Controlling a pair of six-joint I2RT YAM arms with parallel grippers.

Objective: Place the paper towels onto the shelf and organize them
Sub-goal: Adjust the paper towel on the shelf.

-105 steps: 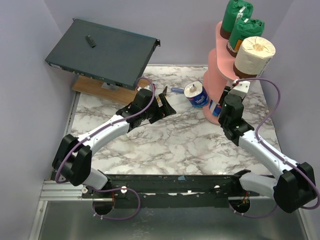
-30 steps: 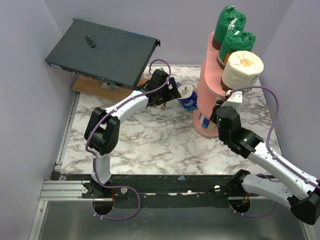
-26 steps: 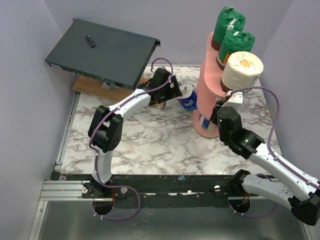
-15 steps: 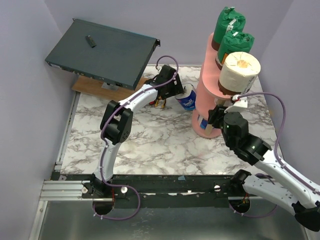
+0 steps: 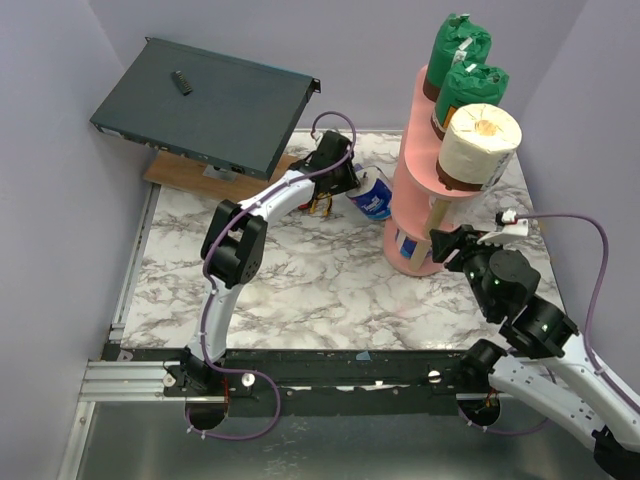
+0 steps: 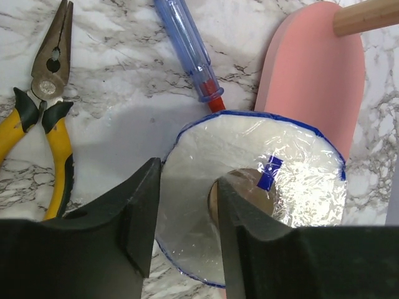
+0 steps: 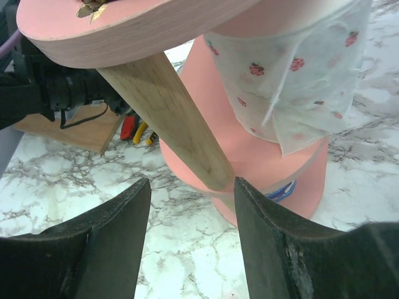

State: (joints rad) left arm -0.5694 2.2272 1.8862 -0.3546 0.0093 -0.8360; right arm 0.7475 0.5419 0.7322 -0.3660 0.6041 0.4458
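Two green-wrapped rolls (image 5: 460,45) and a white roll (image 5: 482,135) stand on the pink shelf (image 5: 410,180) at two o'clock. The left gripper (image 6: 187,187) pinches the wall of the blue-wrapped roll (image 6: 293,156); the right gripper (image 7: 190,184) gapes empty.

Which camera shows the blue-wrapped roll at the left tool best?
The left wrist view: the blue-wrapped roll is close up, end and core visible, with the left tool pinching its wall. The top view shows it small and tilted beside the pink shelf, partly behind the arm. In the right wrist view I cannot make it out.
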